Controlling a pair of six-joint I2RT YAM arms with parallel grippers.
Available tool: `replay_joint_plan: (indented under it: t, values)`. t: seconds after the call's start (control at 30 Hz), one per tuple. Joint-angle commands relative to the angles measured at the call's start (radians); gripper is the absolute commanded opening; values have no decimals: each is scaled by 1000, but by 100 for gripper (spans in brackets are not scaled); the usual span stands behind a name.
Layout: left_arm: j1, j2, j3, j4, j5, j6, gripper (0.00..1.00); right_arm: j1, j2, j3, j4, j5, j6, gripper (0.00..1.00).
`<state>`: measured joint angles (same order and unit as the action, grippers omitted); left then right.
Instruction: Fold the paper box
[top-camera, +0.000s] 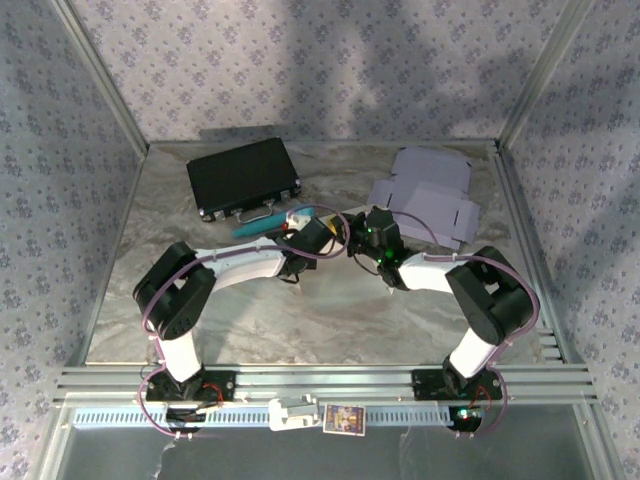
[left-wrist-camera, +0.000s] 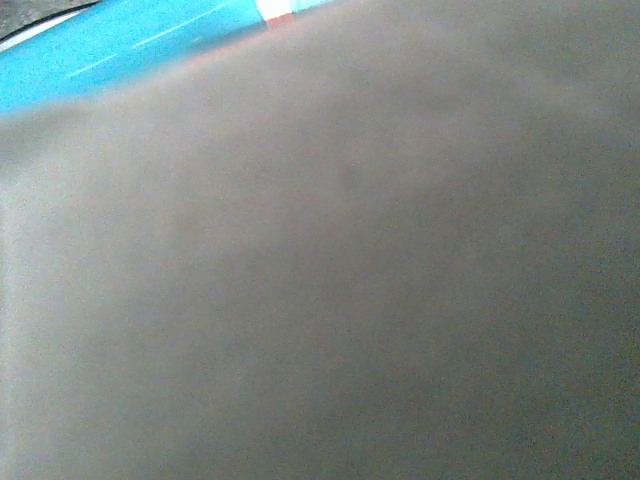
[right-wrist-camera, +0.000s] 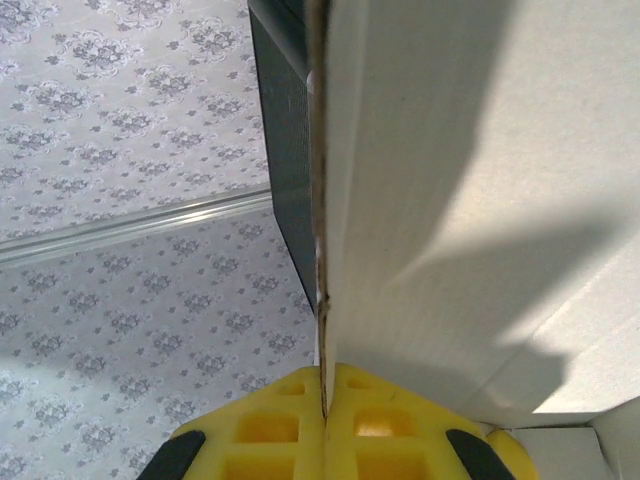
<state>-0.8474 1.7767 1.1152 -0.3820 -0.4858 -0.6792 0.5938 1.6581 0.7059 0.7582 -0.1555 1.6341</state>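
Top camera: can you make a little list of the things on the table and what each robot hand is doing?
paper box: white, middle of the table
other box: lilac, flat and unfolded, far right side
right gripper: clamped on the edge of a box flap
left gripper: next to the teal marker; open or shut unclear
black case: closed, far left side

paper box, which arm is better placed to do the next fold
Right. Its claw grips a panel edge of the paper box, which lies in the middle of the table. The left claw sits beside a teal object, at the box's left edge, and its camera view is blurred.
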Motion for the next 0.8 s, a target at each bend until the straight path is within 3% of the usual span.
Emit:
replay_joint_plan:
  t: [0.0, 0.07, 0.2, 0.27, 0.5, 0.77]
  values:
    - [16, 17, 4, 3, -10, 56, 0, -3, -9, 3, -116, -8, 3, 0]
    - [18, 11, 22, -41, -13, 46, 0, -14, -21, 29, -192, -32, -2, 4]
    - [28, -27, 55, -158, 36, 34, 0, -62, -117, 118, -503, -50, -89, 48]
    - [40, -43, 71, -228, 77, 36, 0, -90, -183, 186, -702, -31, -168, 59]
    - [76, -107, 42, -353, 158, 82, 0, -196, -255, 447, -1158, -45, -455, 61]
    - [86, -98, 29, -358, 176, 99, 0, -175, 14, 743, -1436, -67, -696, 58]
